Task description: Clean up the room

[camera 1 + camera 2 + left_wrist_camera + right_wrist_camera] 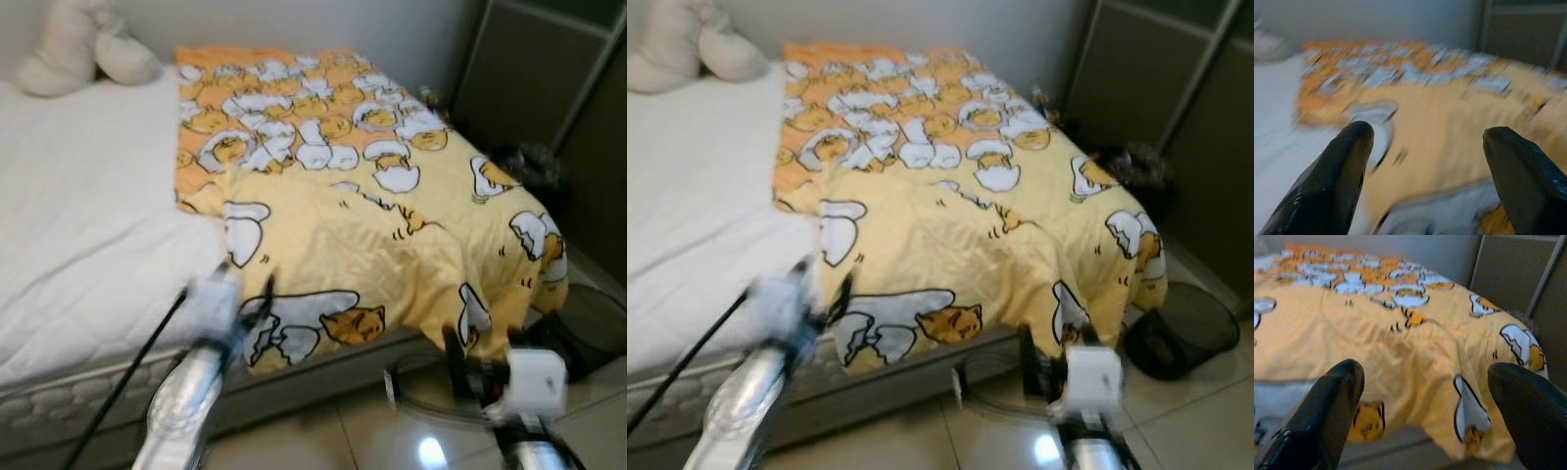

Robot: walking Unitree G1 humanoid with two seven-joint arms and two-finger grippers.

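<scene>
plush toy [83, 44] at far left head of bed, on white mattress [78, 245]. left gripper [243, 294] raised over mattress edge, blurred, just at near hem of quilt [362, 206]; fingers [1334, 181] spread wide, nothing between them. yellow-orange quilt with egg-cartoon print spread over right half of bed, near edge and right corner hanging off the side. right gripper [1055, 370] low before hanging corner, above tiled floor [392, 436]; fingers [1322, 416] wide apart, empty, quilt near but not touched. dark wardrobe [549, 78] at far right, dark mesh bin [1181, 328] on floor beside quilt corner.
</scene>
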